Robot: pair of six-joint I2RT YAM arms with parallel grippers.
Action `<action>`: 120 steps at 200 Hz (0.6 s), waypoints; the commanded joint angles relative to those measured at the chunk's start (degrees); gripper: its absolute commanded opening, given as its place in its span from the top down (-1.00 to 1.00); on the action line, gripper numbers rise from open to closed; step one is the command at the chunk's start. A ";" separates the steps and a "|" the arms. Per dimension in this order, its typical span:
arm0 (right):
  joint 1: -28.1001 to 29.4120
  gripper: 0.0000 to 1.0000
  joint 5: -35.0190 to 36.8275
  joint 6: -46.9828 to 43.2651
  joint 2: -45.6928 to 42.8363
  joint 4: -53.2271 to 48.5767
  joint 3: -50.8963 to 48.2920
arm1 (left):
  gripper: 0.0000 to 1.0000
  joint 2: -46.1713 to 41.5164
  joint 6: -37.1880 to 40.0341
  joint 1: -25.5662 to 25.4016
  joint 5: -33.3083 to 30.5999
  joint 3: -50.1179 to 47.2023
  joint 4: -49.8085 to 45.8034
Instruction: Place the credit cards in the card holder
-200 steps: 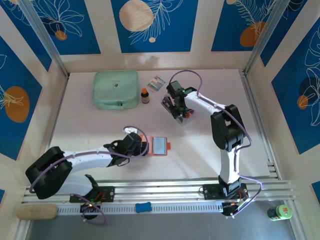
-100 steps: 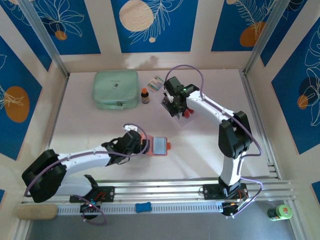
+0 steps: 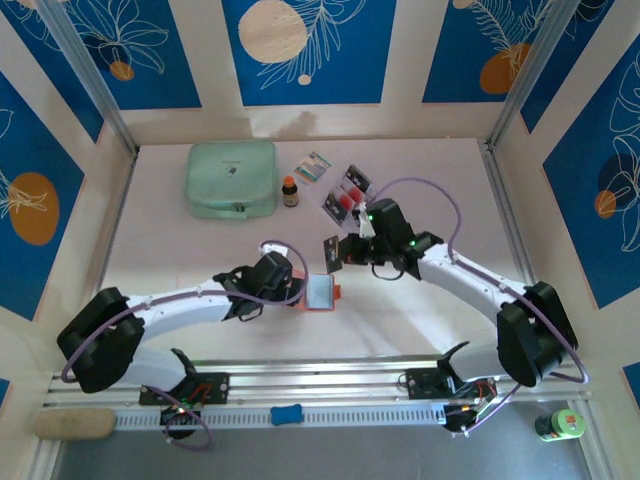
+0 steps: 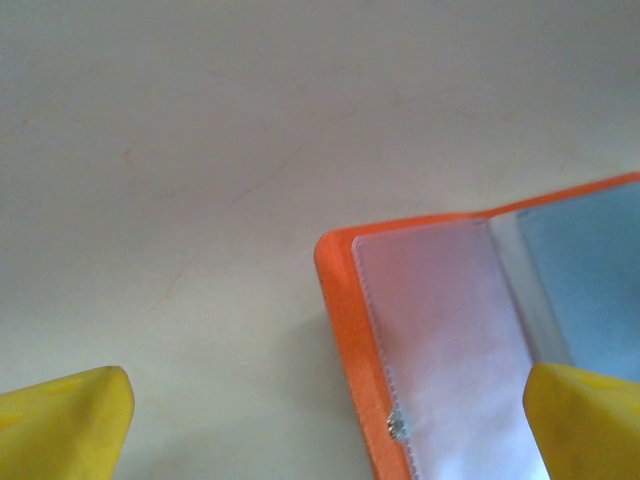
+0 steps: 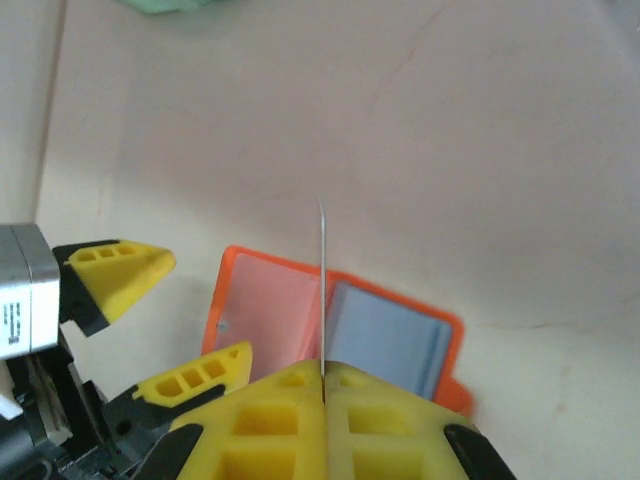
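Orange card holder (image 3: 320,292) lies open and flat on the table (image 3: 190,250), near the middle and towards the near edge, with its pale clear pockets facing up.

Left gripper (image 4: 325,400): released, jaws wide apart. In the left wrist view the far left corner of the card holder sits between the two yellow fingertips (image 4: 75,420), and the right one is over the pocket side. Cannot tell whether either fingertip touches it.

Right gripper (image 5: 322,378): clenched on one credit card (image 3: 333,252). In the right wrist view the card is edge-on, a thin upright line directly above the fold between the two pockets. It is apart from the holder and no edge has entered a pocket.

Remaining credit cards (image 3: 345,195) lie in a clear tray on the table, further back, well apart from the holder. Red spots and dark end bands are visible.

Mint-green pouch (image 3: 232,178) sits at the back left. A small brown bottle (image 3: 290,190) stands just beside its right edge, and a patterned packet (image 3: 314,166) lies near the bottle.

Open room:
- Bare table lies behind the left arm, and from the right arm out to the side rail.
- The two grippers are close together over the holder, with little space between them.
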 commanded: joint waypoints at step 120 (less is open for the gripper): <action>10.34 1.00 4.71 16.87 6.94 36.70 -16.62 | -1.00 0.25 -4.23 0.35 -3.65 -3.16 -4.30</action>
